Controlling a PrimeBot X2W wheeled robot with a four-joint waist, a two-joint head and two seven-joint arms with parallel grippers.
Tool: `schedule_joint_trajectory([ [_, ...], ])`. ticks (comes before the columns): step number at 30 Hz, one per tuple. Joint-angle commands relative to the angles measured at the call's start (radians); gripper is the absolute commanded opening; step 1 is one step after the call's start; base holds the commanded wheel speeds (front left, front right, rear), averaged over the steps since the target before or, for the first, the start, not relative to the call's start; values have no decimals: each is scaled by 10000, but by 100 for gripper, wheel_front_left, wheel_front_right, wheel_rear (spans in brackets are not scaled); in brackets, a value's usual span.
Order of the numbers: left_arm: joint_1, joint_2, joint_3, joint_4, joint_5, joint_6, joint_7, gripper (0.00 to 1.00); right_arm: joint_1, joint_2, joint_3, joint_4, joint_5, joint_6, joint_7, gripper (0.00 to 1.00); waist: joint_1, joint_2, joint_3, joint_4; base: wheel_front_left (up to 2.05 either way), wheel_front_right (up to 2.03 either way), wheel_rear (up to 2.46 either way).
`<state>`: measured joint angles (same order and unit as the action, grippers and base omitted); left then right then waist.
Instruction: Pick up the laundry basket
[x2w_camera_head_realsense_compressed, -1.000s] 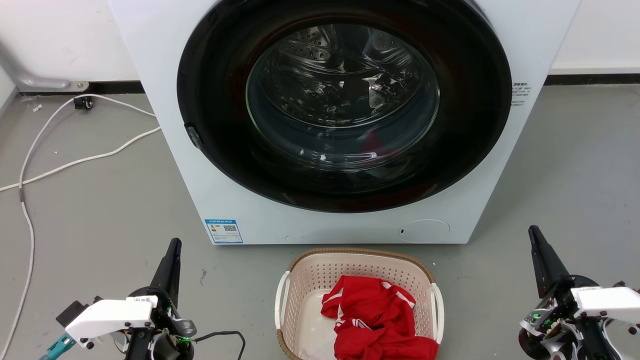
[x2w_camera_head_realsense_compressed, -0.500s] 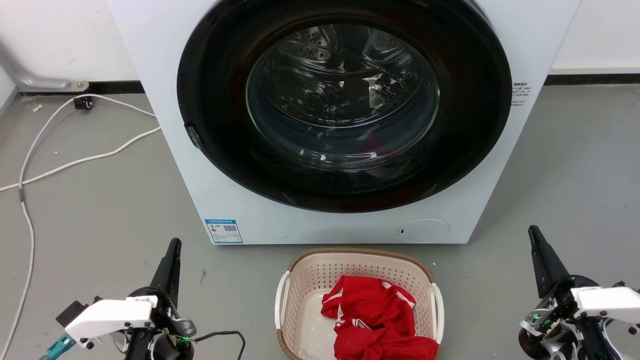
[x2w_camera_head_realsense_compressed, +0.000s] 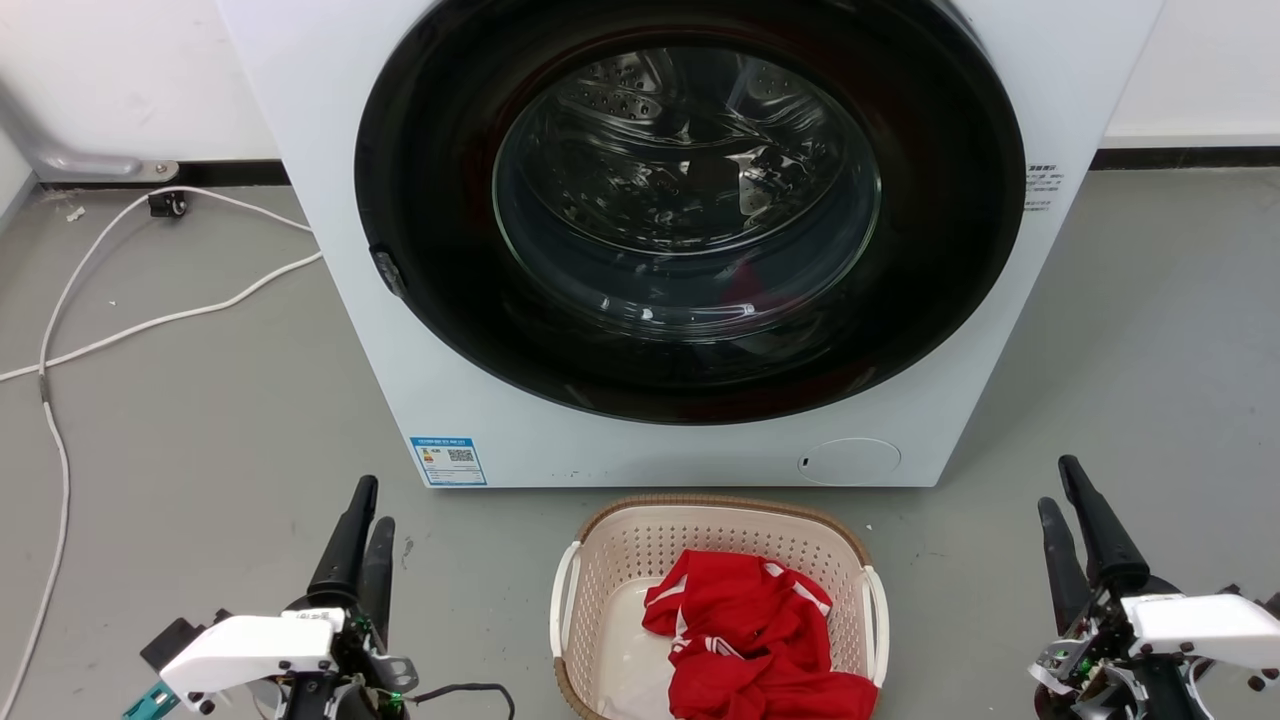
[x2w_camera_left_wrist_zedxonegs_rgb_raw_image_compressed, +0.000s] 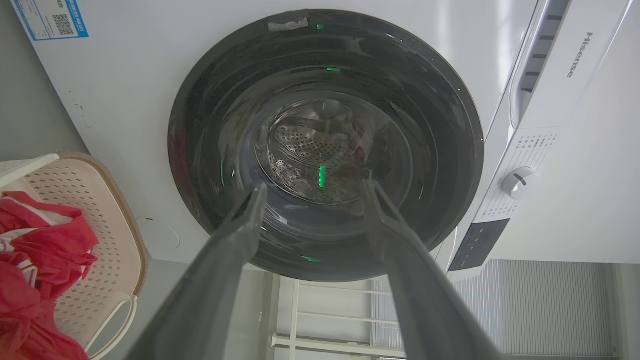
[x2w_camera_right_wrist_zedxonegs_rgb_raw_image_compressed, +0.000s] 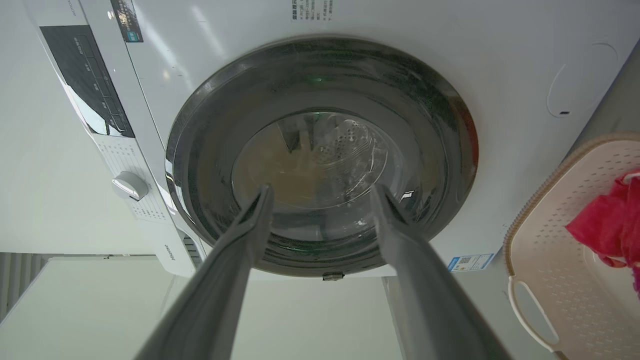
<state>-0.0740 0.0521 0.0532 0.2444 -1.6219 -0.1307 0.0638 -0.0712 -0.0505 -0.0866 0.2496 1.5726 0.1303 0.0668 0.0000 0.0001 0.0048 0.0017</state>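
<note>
The laundry basket (x2w_camera_head_realsense_compressed: 640, 560), cream perforated plastic with a brown rim and white side handles, stands on the grey floor just in front of the washing machine. A crumpled red garment (x2w_camera_head_realsense_compressed: 760, 640) lies in it. My left gripper (x2w_camera_head_realsense_compressed: 372, 508) is low at the left, well apart from the basket, open and holding nothing. My right gripper (x2w_camera_head_realsense_compressed: 1057, 486) stands open at the far right, also clear of it. In the left wrist view the gripper (x2w_camera_left_wrist_zedxonegs_rgb_raw_image_compressed: 314, 186) points at the door, with the basket (x2w_camera_left_wrist_zedxonegs_rgb_raw_image_compressed: 100, 240) at the left edge. The right wrist view has the gripper (x2w_camera_right_wrist_zedxonegs_rgb_raw_image_compressed: 321, 190) spread and the basket (x2w_camera_right_wrist_zedxonegs_rgb_raw_image_compressed: 560, 240) at the right.
The white washing machine (x2w_camera_head_realsense_compressed: 330, 250) with its round dark glass door (x2w_camera_head_realsense_compressed: 690, 200) shut rises right behind the basket. White cables (x2w_camera_head_realsense_compressed: 150, 322) trail over the floor at the left. Bare grey floor lies between each gripper and the basket.
Each gripper showed a single finger outline before; now two separate fingers show on both. Both wrists have turned and shifted slightly. The basket and garment have not moved.
</note>
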Motion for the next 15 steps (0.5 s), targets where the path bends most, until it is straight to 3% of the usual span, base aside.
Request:
schedule_joint_trajectory([
  [1,-244,45,-113,-261,79,0,-101,100,-72,-60,65,-250,-259,2,-101,100,0,-1,3,3,0,0,0],
  [7,-287,165,-492,-413,825,0,-412,100,2,-82,163,-463,-1559,3,-383,100,0,-1,12,19,0,0,0],
  [15,-262,122,-589,-467,2879,0,-743,100,119,-45,175,-839,-3811,3,-549,100,0,-1,32,49,0,0,0],
])
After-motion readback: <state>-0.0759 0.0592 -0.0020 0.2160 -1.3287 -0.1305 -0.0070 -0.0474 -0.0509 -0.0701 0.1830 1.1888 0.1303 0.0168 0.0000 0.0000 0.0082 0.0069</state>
